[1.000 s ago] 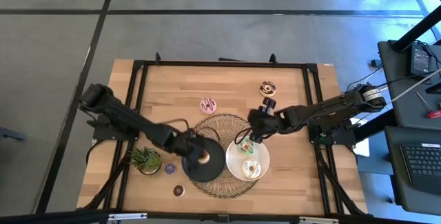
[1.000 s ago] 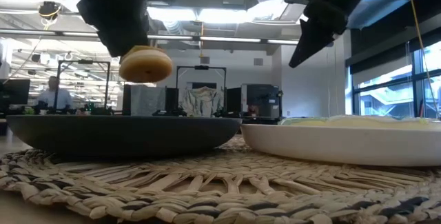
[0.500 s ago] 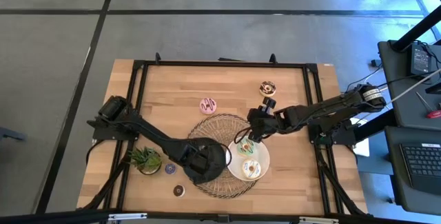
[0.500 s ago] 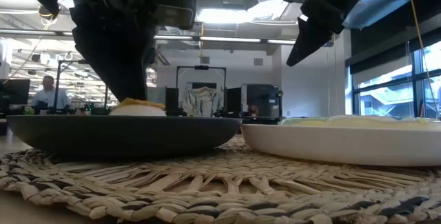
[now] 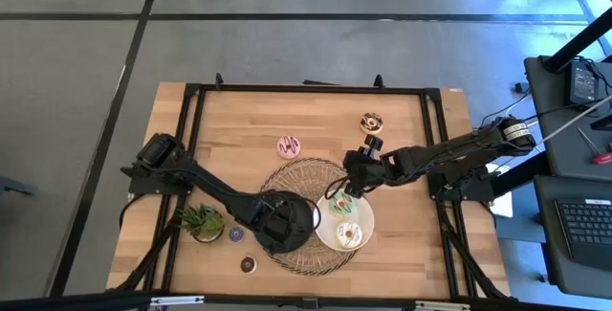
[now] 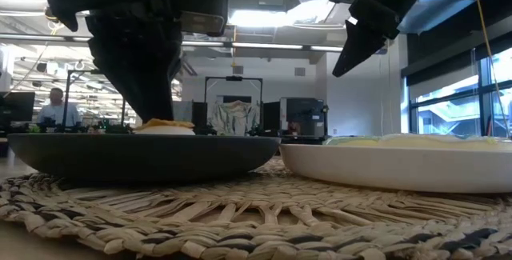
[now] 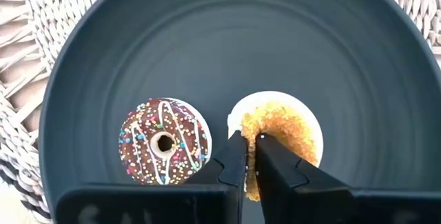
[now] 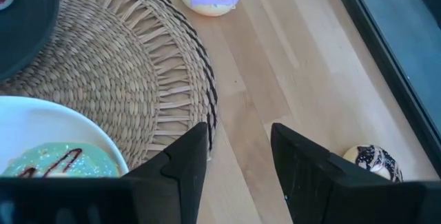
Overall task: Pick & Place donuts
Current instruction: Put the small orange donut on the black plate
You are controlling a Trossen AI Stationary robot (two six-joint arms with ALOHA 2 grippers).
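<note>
The left gripper [image 7: 249, 156] has come down into the black plate [image 7: 331, 52]; a second ago it carried the sugared donut [image 7: 279, 136] in the air above the rim, and now that donut lies flat on the plate floor, just beside the chocolate donut [image 7: 164, 141] with white drizzle and sprinkles. The left fingers [image 7: 231, 165] stand narrow, close together across the donut's near edge; whether they have let go I cannot tell. From table height the donut [image 6: 164, 125] shows only as a low crest above the plate rim [image 6: 144, 154], under the dark arm.

Judgement: the placing step on this plate is all but complete; release and lift-off remain.

The right gripper [image 8: 238, 158] hangs unmoved over the edge of the woven mat [image 8: 103, 72], fingers partly apart and empty; below it the green donut [image 8: 58, 165] sits on the white plate [image 8: 41, 117]. On the bare worktop [image 5: 239, 124] the pink donut [image 5: 289, 145] and a chocolate-and-white donut [image 5: 371, 122] lie far of the mat; two minis [image 5: 248, 264] lie near the potted plant [image 5: 204, 221]; these are not yet placed.
</note>
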